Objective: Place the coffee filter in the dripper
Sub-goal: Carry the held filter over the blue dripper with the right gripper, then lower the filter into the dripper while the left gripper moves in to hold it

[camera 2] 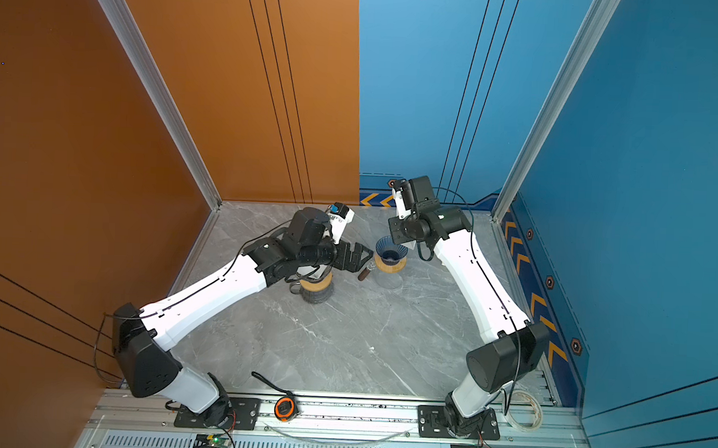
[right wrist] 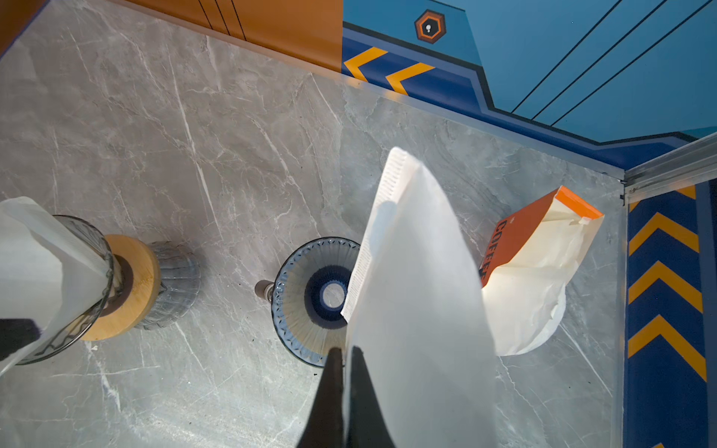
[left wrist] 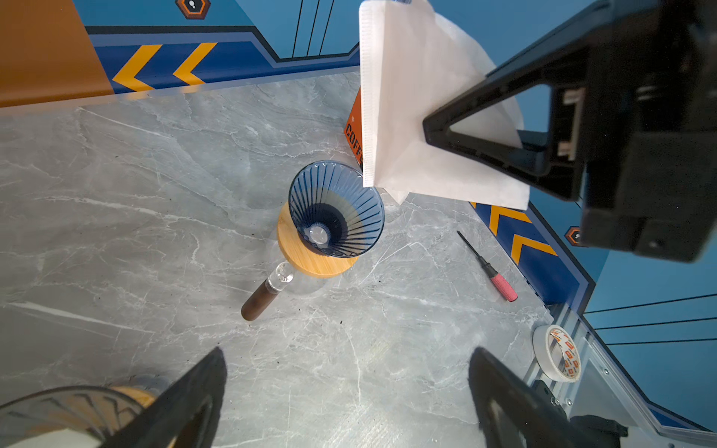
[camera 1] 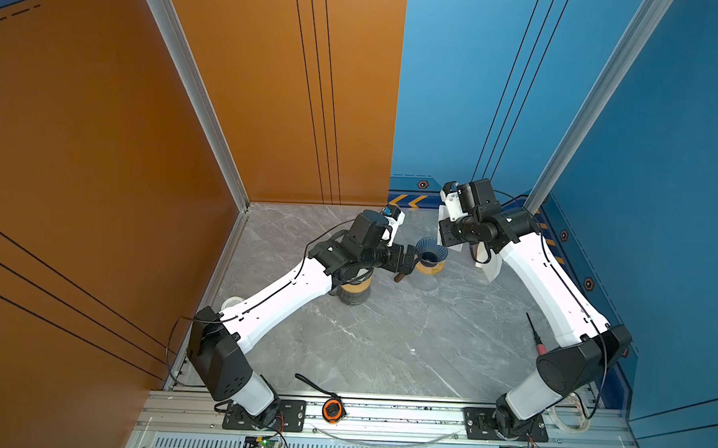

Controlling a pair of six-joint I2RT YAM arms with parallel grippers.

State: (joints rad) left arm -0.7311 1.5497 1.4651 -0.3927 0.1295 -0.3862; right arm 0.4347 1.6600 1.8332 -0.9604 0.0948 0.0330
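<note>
Right of centre in both top views, the right gripper [right wrist: 346, 351] is clenched on the white paper coffee filter [right wrist: 419, 310]. Its corner hangs by the blue ribbed dripper [camera 1: 431, 252] rim, not yet inside, probably staged for lowering. Left gripper [left wrist: 348, 353] gapes empty, standing clear. Orange bag [right wrist: 516, 240] reads "COFFE".

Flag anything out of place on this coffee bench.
A red-handled screwdriver lies loose on the table, and a tape measure sits on the front rail; neither belongs with coffee gear. The filter pack lies open, filters bulging out.
</note>
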